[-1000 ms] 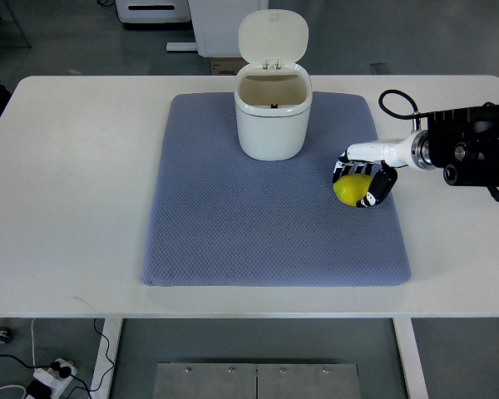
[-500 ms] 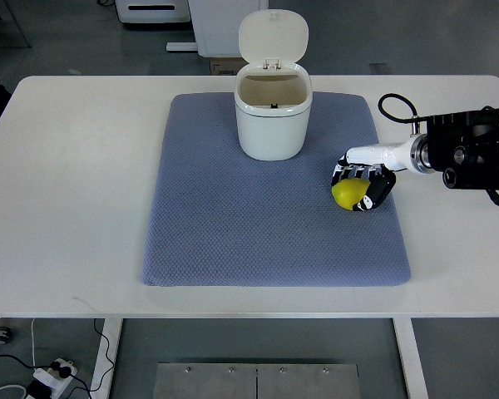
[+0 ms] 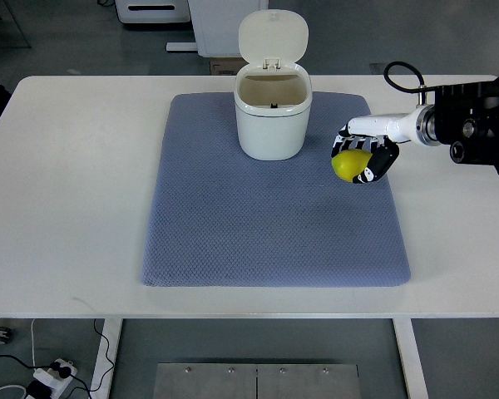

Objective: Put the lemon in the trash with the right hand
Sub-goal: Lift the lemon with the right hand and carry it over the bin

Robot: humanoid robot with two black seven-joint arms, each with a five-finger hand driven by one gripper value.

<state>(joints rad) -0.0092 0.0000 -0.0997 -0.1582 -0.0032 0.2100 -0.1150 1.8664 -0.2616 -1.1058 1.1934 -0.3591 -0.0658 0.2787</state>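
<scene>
The right robot hand [image 3: 365,160] covers the far and right sides of the lemon [image 3: 349,164], so only its near-left face shows. The arm behind the hand is cut by the right picture edge. Inside the trash bin [image 3: 272,116], the bottom lies in shadow.

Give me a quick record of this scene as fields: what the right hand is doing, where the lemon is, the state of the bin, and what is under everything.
right hand: right hand comes in from the picture's right edge, fingers curled around the lemon
lemon: lemon held in the hand, to the right of the bin, not inside it
trash bin: white trash bin upright on the mat, lid flipped open
mat: blue-grey mat on the white table
left hand: not in view
</scene>
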